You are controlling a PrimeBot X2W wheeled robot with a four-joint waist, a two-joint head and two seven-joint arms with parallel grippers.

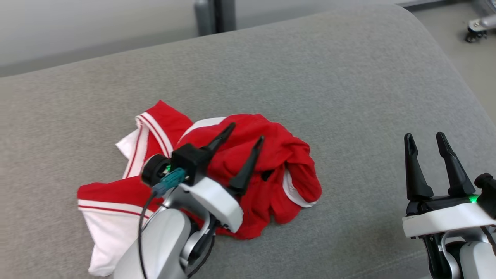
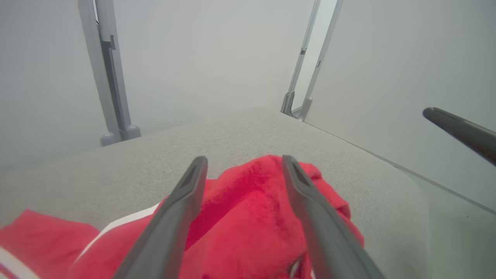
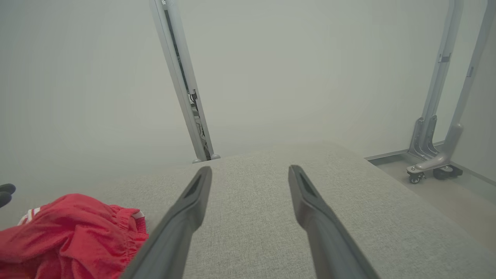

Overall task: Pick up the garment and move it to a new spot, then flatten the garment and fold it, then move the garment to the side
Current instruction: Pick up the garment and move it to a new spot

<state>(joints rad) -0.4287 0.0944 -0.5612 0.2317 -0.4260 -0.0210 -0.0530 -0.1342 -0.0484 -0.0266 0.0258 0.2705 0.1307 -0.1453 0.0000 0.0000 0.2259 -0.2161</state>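
Here's the garment (image 1: 288, 155), dumped in a soft, crumpled heap left of centre on the grey cushion (image 1: 310, 69). Bright red knit, bunched into thick folds at the right of the pile, with a white sleeve (image 1: 104, 228) spilling flat toward the near left. Red-and-white striped trim runs along the sleeve edge and the upturned band at the far left of the heap. The folds give no lettering to read.

The left gripper (image 1: 247, 131) is right over the pile, its two long, tapered dark fingers spread wide with the red mound between them and nothing pinched. Whether the tips touch the cloth, I can't tell. Its white housing and a teal connector with a black cable cover the middle of the shirt in the head view.

Over to the right gripper (image 1: 425, 135): jaws apart too, empty, above bare cushion well clear of the shirt, with a green light glowing at its base.

The cushion is a coarse, woven grey with a rounded far corner. Beyond it stands a grey upright post (image 1: 215, 15) against a pale wall, and a wheeled metal foot (image 1: 476, 31) sits on the floor at the far right.
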